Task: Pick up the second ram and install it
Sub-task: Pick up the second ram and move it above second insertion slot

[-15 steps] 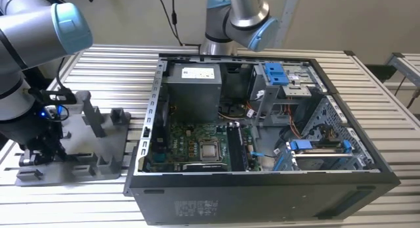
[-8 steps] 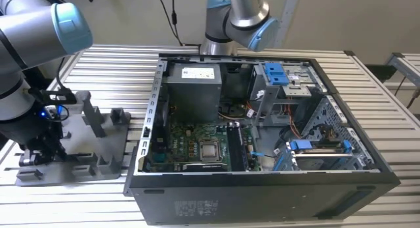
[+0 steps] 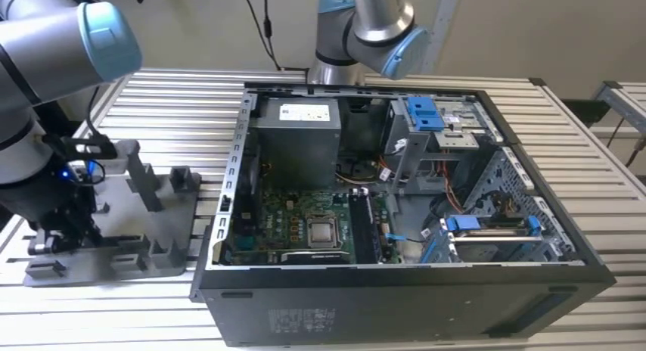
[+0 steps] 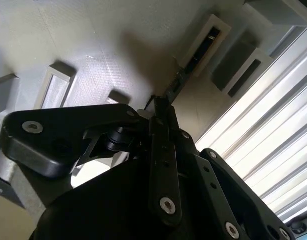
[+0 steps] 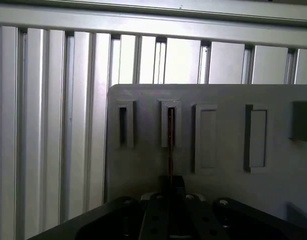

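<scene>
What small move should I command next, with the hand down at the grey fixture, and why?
Probably a short, straight pull out, with no tilt. In both wrist views the hand looks shut on the second ram, seen edge-on, and its far end seems to sit in a narrow slot of the grey fixture; sideways motion might jam it against the slot walls.

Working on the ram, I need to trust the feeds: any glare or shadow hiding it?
Second wrist view: the table slats glare white, and a shadow lies on the grey fixture around the second ram. First wrist view: even light, the ram's thin edge stands out between the gripper and its slot. Exterior view: the computer case is dim inside.
</scene>
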